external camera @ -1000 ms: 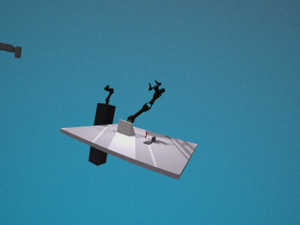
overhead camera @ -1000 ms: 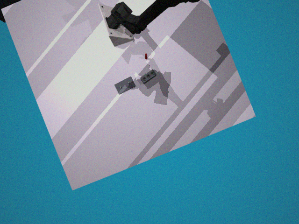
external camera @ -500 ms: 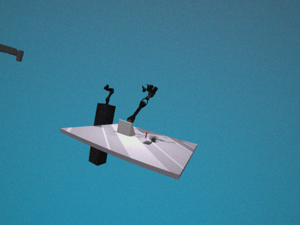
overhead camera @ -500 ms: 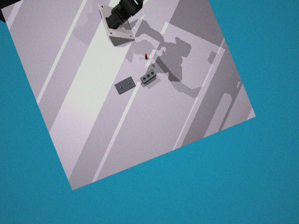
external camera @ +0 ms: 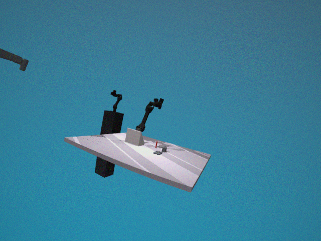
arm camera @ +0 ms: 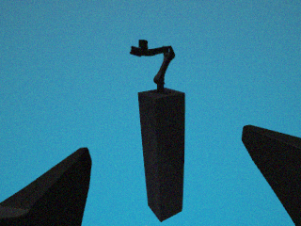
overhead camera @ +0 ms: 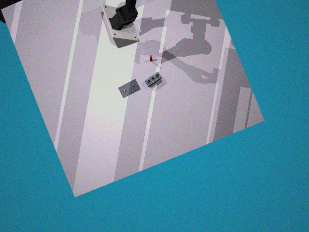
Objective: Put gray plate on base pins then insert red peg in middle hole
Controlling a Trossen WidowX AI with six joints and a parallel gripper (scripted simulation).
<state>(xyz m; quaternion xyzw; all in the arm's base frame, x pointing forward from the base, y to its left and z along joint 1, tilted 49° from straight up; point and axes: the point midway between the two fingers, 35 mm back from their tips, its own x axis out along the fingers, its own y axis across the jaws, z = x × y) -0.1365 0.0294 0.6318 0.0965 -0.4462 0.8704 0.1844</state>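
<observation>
The hand (external camera: pixel 158 102) stood wide open and held nothing, raised high above the bench (external camera: pixel 181 176) and touching none of the parts. The wrist view showed only its two dark fingers spread apart, with a black column (arm camera: pixel 162 151) and the arm on top of it between them; the parts did not appear there. The top view showed them plainly: the gray plate (overhead camera: pixel 152 79) lay just beside the base (overhead camera: pixel 129 88), off its two pins, and the red peg (overhead camera: pixel 150 58) stood upright nearby. All three lay well below the hand.
</observation>
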